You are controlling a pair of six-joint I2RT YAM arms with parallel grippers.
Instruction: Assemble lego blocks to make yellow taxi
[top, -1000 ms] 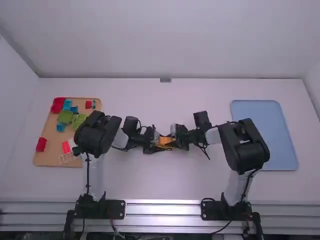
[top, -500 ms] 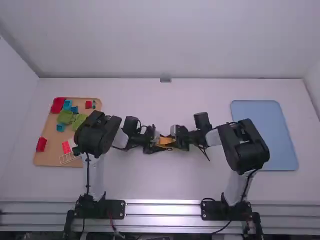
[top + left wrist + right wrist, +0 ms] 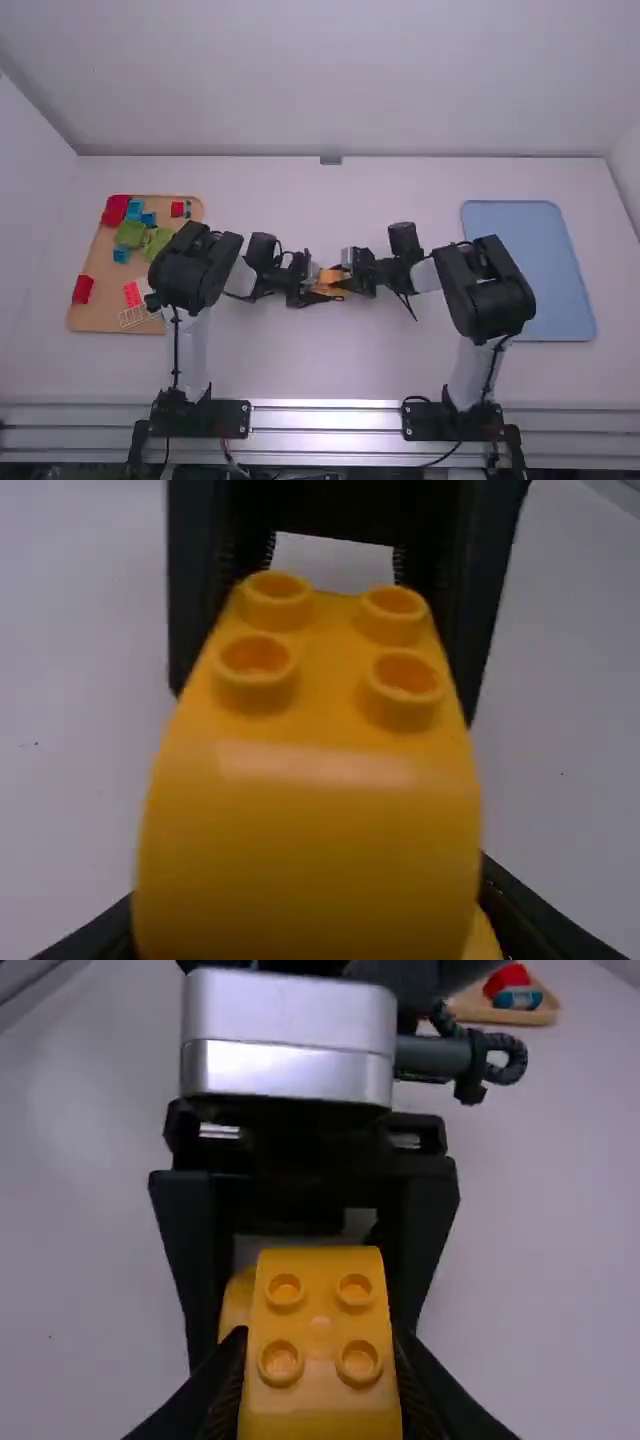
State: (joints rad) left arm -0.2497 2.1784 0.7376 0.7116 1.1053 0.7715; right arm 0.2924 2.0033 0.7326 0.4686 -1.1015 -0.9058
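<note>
Mid-frame, the right gripper (image 3: 345, 283) is clamped on a curved yellow brick (image 3: 310, 860), and the left gripper (image 3: 316, 285) is pinching another yellow piece (image 3: 238, 1305), I'd guess so one steadies while the other lines up the taxi. So two yellows; then the tan tray (image 3: 98, 318) at left has, near to far, one white grid (image 3: 140, 315), roughly four reds (image 3: 82, 289), three blues (image 3: 121, 254), two greens (image 3: 130, 233). One blue mat (image 3: 530, 270) at right, maybe for the finished build.

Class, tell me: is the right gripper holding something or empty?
Holding: the right gripper's fingers flank a yellow block closely.
</note>
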